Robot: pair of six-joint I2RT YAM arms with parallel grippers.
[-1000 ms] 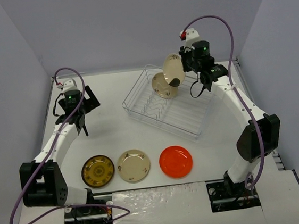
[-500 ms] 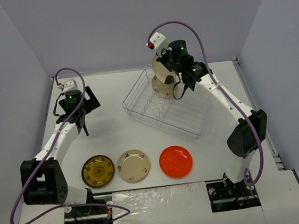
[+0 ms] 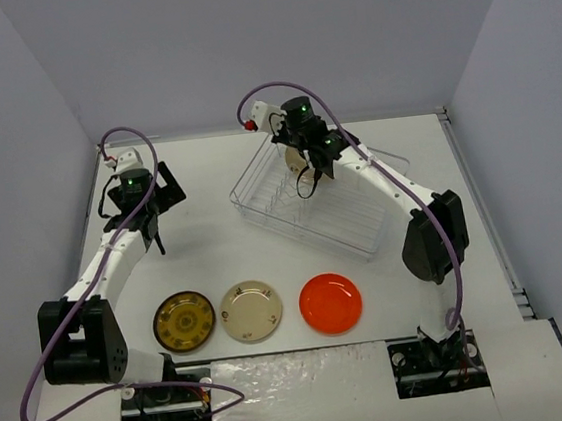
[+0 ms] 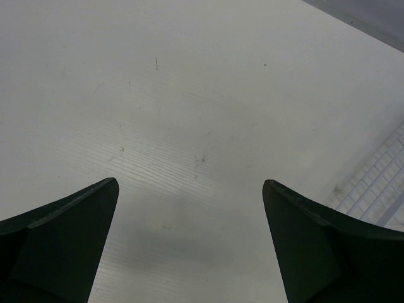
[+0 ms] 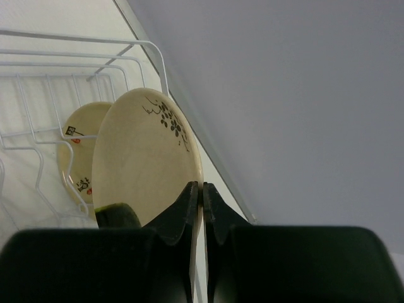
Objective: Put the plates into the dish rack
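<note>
I am holding a cream flowered plate (image 5: 145,158) on edge, right fingers (image 5: 194,203) pinching its rim, at the dish rack's (image 3: 347,219) far end, just beside the racked plate (image 5: 76,148). The left fingers (image 4: 63,246) are gaping empty.

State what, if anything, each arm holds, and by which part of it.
The right arm's jaws pinch the rim of a cream plate with dark flower motifs, above the dish rack. The left arm's jaws are open, holding nothing.
</note>
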